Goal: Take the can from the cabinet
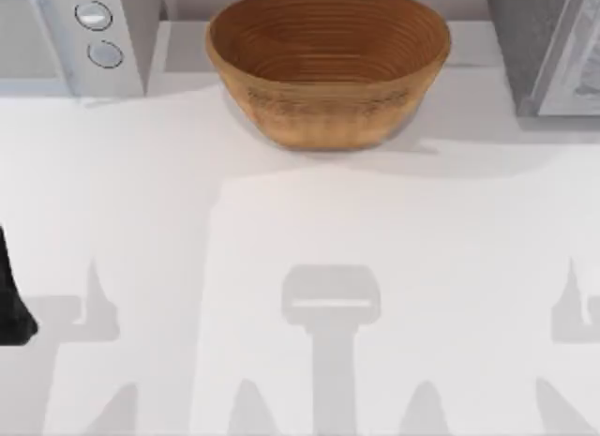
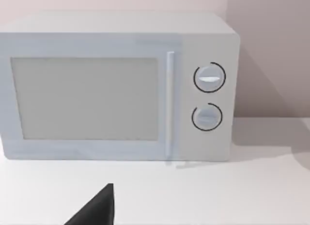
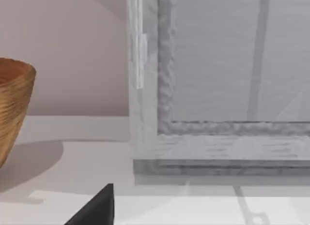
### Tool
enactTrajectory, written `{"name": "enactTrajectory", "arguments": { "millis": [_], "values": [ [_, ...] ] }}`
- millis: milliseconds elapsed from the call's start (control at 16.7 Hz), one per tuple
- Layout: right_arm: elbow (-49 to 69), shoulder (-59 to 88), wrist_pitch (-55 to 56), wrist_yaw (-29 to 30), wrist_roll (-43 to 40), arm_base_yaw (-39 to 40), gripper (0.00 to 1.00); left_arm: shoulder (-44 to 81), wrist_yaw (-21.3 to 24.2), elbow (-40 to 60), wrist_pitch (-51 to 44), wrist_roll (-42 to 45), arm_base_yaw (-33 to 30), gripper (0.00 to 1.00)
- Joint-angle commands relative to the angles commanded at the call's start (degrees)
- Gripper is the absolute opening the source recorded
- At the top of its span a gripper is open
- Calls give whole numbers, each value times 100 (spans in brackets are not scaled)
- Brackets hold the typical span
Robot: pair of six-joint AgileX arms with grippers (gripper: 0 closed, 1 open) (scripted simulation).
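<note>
While my left arm (image 1: 11, 305) sits parked at the bench's (image 1: 300, 267) left edge, I cannot tell how either set of jaws stands. The cabinet (image 3: 218, 89) at the right looks closed, any can hidden; reaching blind risks striking its door or the basket (image 1: 326, 66).
</note>
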Motion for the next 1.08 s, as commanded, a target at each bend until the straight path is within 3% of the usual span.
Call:
{"name": "enactTrajectory", "arguments": {
  "millis": [240, 480, 1080],
  "values": [
    [185, 184, -84, 34, -1, 20, 100, 0, 0, 0, 0, 0, 0, 100],
    [1279, 1173, -446, 180, 3, 149, 100, 0, 0, 0, 0, 0, 0, 100],
    [6620, 5093, -1578, 756, 65, 722, 100, 0, 0, 0, 0, 0, 0, 100]
  ]
}}
